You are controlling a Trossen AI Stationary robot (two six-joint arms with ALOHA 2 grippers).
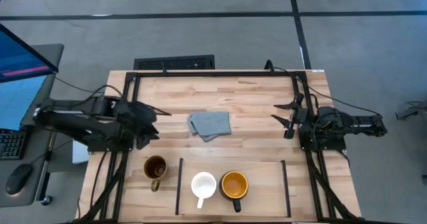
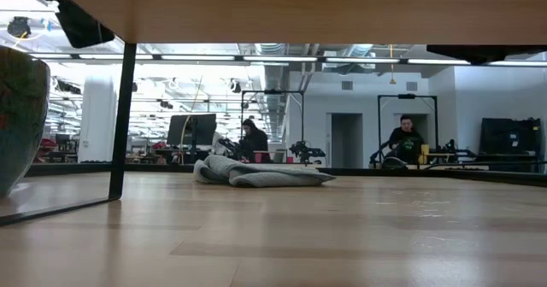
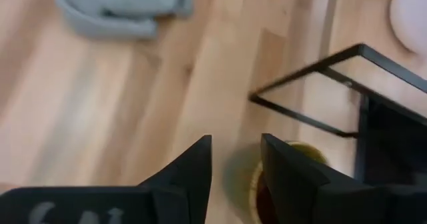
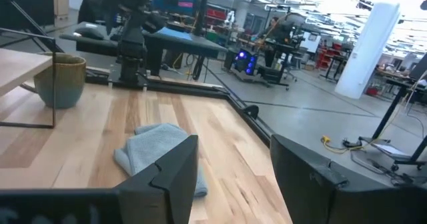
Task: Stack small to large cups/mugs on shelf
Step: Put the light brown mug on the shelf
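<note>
The light wooden table (image 1: pixel 253 97) carries a crumpled grey cloth (image 1: pixel 210 125) near its middle. Toward the table's near edge, the shelf, a light wooden area between two thin black upright bars (image 1: pixel 267 191), holds the small white mug (image 1: pixel 203 185) with the dark mug with the yellow-orange inside (image 1: pixel 234 184) just beside it on the right. The larger brownish-gold mug (image 1: pixel 155 168) stands outside the left bar. The left gripper (image 1: pixel 152 123) hangs above that mug's far side; the right gripper (image 1: pixel 285 119) waits by the table's right edge.
</note>
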